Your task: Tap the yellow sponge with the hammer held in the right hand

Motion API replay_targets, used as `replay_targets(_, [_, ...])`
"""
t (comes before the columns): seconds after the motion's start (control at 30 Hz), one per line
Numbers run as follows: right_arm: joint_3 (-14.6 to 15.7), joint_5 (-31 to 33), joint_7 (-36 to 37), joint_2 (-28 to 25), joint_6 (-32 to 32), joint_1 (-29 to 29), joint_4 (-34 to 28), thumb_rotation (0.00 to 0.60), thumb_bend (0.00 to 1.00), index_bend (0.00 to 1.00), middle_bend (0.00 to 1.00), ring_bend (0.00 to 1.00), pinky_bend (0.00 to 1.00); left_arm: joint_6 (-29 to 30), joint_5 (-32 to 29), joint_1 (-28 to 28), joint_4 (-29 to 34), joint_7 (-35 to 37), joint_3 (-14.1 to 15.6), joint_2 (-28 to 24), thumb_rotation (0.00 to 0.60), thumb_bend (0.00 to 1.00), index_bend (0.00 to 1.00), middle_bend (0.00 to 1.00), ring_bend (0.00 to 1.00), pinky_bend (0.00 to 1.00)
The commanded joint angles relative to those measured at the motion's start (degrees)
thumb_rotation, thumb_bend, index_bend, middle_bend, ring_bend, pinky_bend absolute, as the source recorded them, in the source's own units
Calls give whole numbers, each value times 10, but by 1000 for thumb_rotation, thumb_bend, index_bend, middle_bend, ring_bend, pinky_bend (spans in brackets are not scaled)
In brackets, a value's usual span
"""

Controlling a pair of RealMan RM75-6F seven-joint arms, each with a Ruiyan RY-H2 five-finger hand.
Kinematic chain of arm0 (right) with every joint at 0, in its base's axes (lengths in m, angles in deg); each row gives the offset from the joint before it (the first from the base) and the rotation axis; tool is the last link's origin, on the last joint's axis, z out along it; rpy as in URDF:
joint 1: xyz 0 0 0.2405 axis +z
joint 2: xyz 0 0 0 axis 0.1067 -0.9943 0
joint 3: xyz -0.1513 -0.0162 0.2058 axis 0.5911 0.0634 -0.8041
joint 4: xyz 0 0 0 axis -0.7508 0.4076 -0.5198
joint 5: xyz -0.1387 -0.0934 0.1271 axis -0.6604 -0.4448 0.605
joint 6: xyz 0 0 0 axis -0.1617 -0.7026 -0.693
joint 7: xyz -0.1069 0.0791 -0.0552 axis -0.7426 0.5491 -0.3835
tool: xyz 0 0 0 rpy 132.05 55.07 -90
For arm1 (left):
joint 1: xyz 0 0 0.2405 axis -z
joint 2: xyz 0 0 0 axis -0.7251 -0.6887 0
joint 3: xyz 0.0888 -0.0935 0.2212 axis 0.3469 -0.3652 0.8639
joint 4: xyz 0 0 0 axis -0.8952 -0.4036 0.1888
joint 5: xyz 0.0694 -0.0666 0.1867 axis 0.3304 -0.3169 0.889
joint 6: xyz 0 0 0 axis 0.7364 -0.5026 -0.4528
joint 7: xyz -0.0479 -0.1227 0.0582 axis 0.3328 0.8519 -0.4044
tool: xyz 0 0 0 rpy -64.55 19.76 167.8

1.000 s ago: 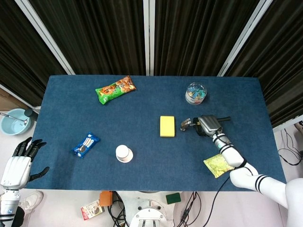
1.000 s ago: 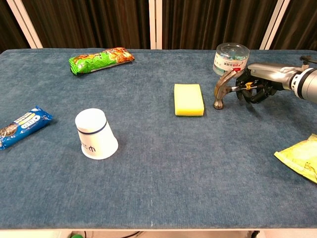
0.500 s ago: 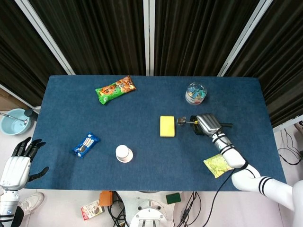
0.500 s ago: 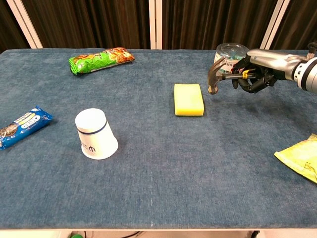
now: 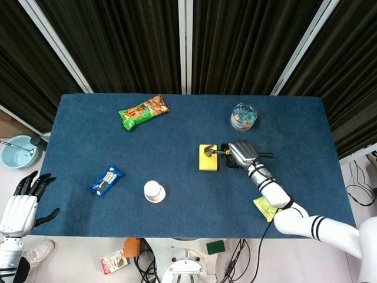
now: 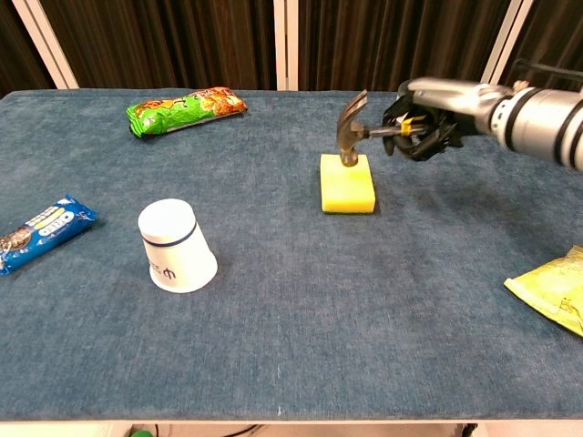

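Observation:
The yellow sponge (image 5: 208, 158) (image 6: 347, 184) lies flat near the table's middle. My right hand (image 5: 238, 153) (image 6: 421, 126) grips the handle of a small hammer (image 6: 352, 132) just right of the sponge. The hammer's metal head (image 5: 208, 151) hangs over the sponge's far end, its face at or just above the top surface; contact cannot be told. My left hand (image 5: 20, 203) hangs open off the table's left side, holding nothing, and shows only in the head view.
A green snack bag (image 5: 143, 111) (image 6: 185, 109) lies at the far left. A white cup (image 5: 154, 191) (image 6: 176, 246) stands upside down at front left, beside a blue cookie pack (image 5: 106, 180) (image 6: 42, 231). A clear round tub (image 5: 243, 115) sits behind my right hand. A yellow-green packet (image 5: 268, 207) (image 6: 553, 289) lies at front right.
My right hand has carried the hammer leftward, from the cloth right of the sponge, up and over to above the sponge's far end. The left hand has stayed still.

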Motion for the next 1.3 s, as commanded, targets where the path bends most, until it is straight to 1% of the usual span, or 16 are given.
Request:
replay_targets(0.03, [0,30,-1,27,-26,12,34,600,1000,992,852,789,900,-1,0,0,-2,1,0,1,600,145,199,170,51,108])
replay_targets(0.13, [3,45,-2,44,-38,18,59,600,1000,993,852,790,901,-2,0,1,-2,0,0,2,600,145,199,170,51,108])
replay_targets(0.2, [0,42,1,45,-32,19,59,600,1000,994,852,791,902,0,1,1,-2,0,0,2,600,145,199,169,50,108])
replay_targets(0.3, [-10,24,20,30,-8,10,31,600,1000,995,853,792,903,3,2,-1,-2,0,-1,1,600,146,199,169,51,108])
replay_targets(0.4, [-20,2,40,1,17,-2,-13,600,1000,996,854,792,903,4,3,-1,-1,0,-1,0,600,146,198,170,51,108])
replay_targets(0.5, [-21,-9,48,-15,28,-8,-38,600,1000,996,854,792,903,4,4,-1,-1,-1,-1,1,600,145,198,169,51,108])
replay_targets(0.57, [-17,-11,47,-18,29,-9,-43,600,1000,996,854,792,903,3,5,0,-1,-1,-1,1,600,145,198,169,50,108])
replay_targets(0.7, [-6,6,35,-2,11,-2,-20,600,1000,996,854,792,903,1,4,1,-2,0,-1,3,600,145,198,170,51,108])
replay_targets(0.83, [10,34,6,32,-20,14,36,600,1000,996,854,792,903,-2,0,0,-6,3,0,5,600,145,198,169,51,108])
replay_targets(0.97, [20,46,-16,58,-28,22,74,600,1000,996,854,792,903,-2,-2,-1,-10,6,0,6,600,145,197,170,50,108])
replay_targets(1.07, [10,39,-6,52,-11,18,63,600,1000,996,855,792,903,0,-2,-3,-12,8,0,6,600,145,196,170,50,108])
replay_targets(1.2, [-7,22,17,22,21,5,30,600,1000,997,855,792,903,4,-1,-4,-12,10,-1,6,600,145,195,170,51,108])
replay_targets(1.3, [-17,27,22,0,30,-1,19,600,1000,997,855,792,903,3,1,-3,-12,9,0,6,600,145,195,170,51,108])
